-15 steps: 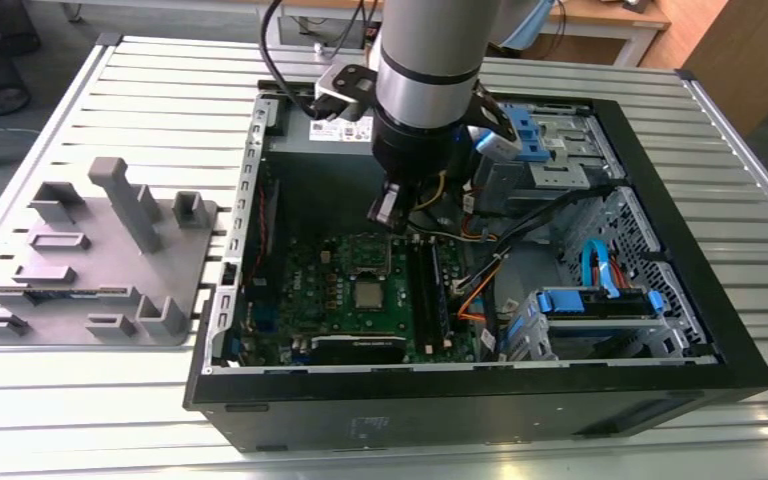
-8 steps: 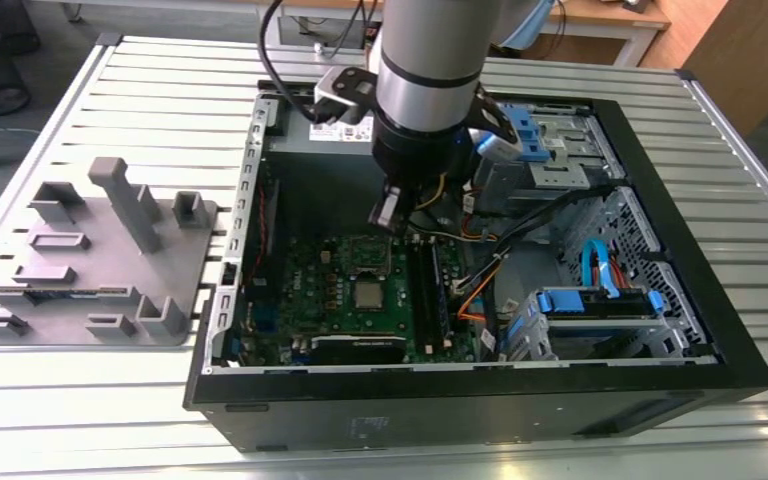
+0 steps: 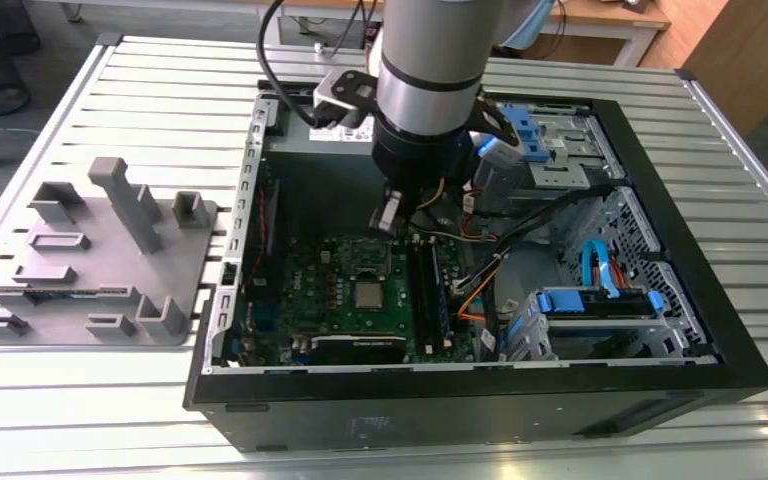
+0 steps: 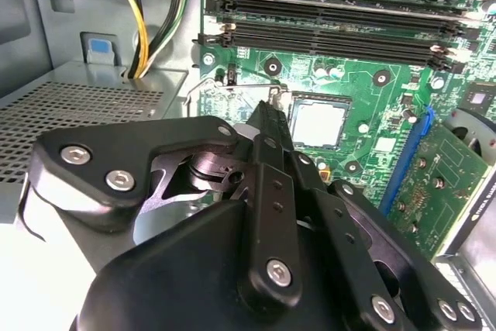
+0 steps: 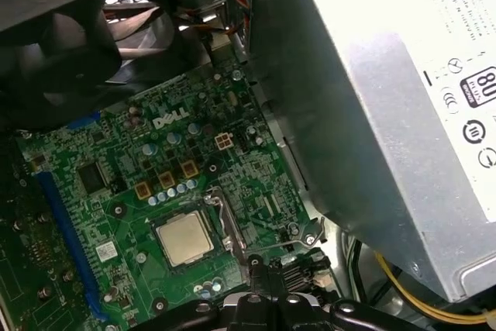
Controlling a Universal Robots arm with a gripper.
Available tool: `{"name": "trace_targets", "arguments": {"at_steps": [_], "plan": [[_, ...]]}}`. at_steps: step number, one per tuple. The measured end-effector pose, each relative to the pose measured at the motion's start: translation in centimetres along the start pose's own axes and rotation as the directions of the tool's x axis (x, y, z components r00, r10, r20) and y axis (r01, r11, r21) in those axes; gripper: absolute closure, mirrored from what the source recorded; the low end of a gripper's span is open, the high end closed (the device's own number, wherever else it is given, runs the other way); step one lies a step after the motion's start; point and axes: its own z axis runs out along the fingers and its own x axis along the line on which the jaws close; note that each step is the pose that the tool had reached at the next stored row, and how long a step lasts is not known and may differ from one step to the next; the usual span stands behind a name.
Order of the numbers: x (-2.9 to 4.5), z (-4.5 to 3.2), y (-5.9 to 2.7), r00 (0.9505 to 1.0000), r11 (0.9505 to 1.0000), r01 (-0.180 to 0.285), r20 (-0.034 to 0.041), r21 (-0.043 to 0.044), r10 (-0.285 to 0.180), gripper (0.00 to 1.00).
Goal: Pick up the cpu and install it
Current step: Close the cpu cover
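My fingers (image 4: 267, 110) are clenched on nothing, hovering over the motherboard (image 5: 116, 191). The cpu (image 5: 184, 238) lies flat in its socket just beyond their tips. It looks light, stiff, slick-topped and fragile; I'd grip its thin edges.

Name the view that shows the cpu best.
The first wrist view: the cpu lies unobstructed in its socket on the motherboard. The second wrist view shows it partly behind the claw. The exterior view shows it small.
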Motion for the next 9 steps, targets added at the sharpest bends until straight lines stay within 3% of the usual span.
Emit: {"name": "trace_targets", "arguments": {"at_steps": [9], "plan": [[0.49,-0.05,-0.23,0.9999,0.9999,0.013,-0.0003,-0.0004,-0.013,0.89]]}}
